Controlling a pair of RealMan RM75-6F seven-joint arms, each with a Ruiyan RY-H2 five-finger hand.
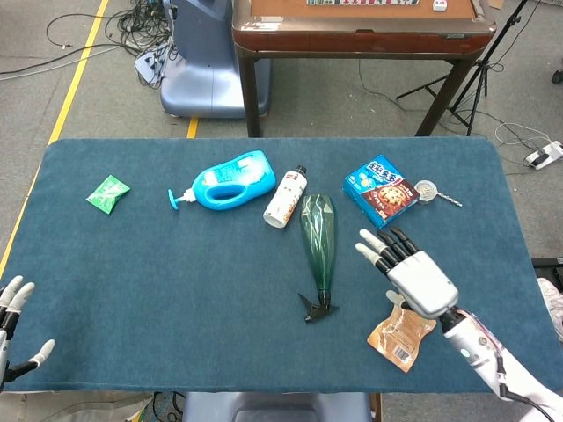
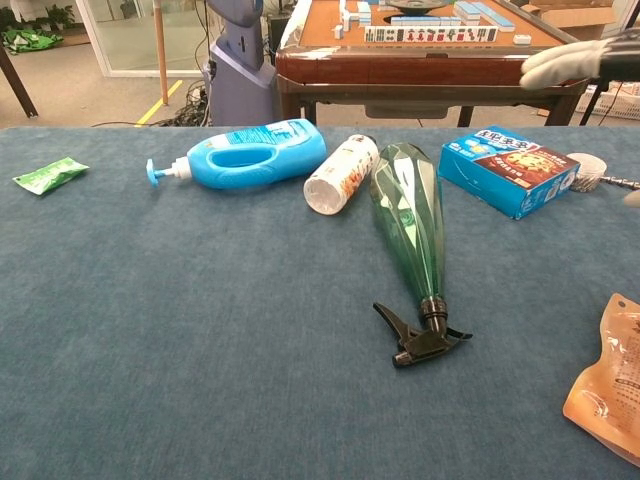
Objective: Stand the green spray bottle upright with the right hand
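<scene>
The green spray bottle (image 1: 318,230) (image 2: 410,210) lies on its side in the middle of the blue table (image 1: 176,290). Its black trigger head (image 1: 317,308) (image 2: 420,340) points toward the table's near edge. My right hand (image 1: 409,268) hovers a little to the right of the bottle with its fingers spread, holding nothing and not touching it. In the chest view only a finger and another fingertip of this hand (image 2: 560,62) show, at the right edge. My left hand (image 1: 13,330) is at the near left corner, fingers apart and empty.
Behind the bottle's base lie a blue detergent bottle (image 1: 230,180) (image 2: 250,155), a white bottle (image 1: 286,198) (image 2: 340,175) and a blue cookie box (image 1: 380,191) (image 2: 507,170). A brown pouch (image 1: 402,331) (image 2: 610,385) lies under my right hand. A green packet (image 1: 107,193) sits far left.
</scene>
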